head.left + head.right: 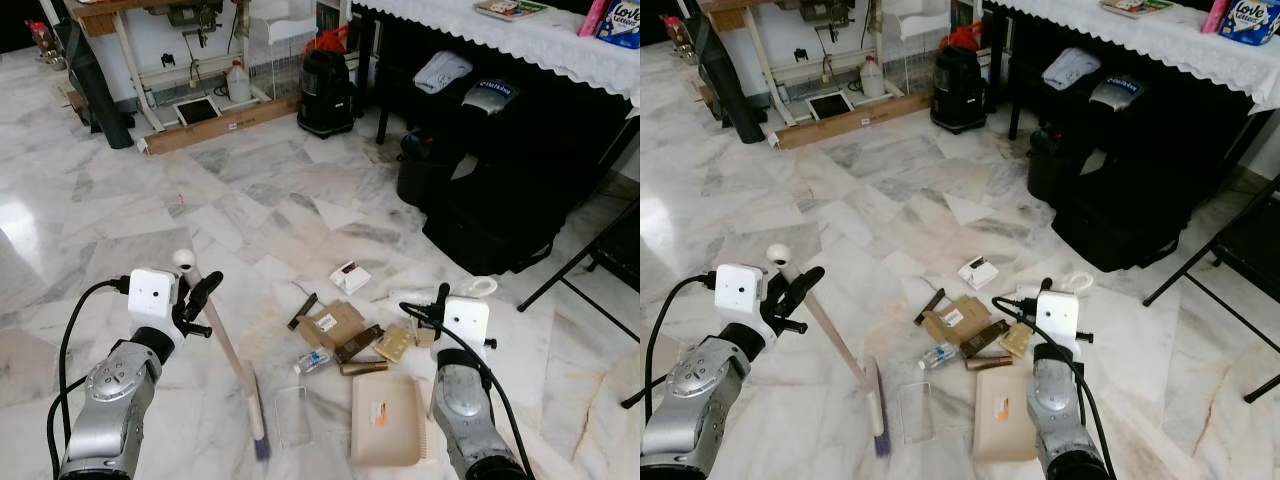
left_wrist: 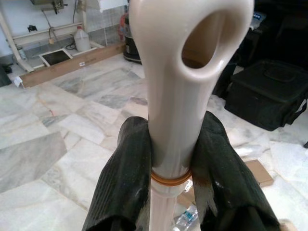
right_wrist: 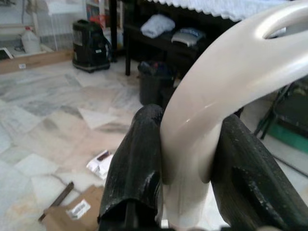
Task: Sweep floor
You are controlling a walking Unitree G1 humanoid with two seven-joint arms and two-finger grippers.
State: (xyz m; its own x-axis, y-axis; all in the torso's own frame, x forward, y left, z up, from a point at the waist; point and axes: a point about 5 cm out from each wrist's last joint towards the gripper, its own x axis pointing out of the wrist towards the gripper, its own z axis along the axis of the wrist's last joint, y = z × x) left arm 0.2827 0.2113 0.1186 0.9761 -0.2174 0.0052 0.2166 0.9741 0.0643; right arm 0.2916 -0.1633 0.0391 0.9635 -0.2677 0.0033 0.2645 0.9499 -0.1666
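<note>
Marble floor (image 1: 120, 200), left tool (image 1: 196, 300) clamped on broom handle (image 1: 222, 345), right tool (image 3: 190, 159) clamped on empty dustpan (image 1: 388, 420) handle

Left gripper (image 1: 197, 297) at 9 o'clock, silver forearm raised, black fingers (image 2: 125, 183) clamped. Right gripper (image 1: 432, 305) at 4 o'clock, fingers (image 3: 139, 163) likewise clamped, wrist upright.
</note>
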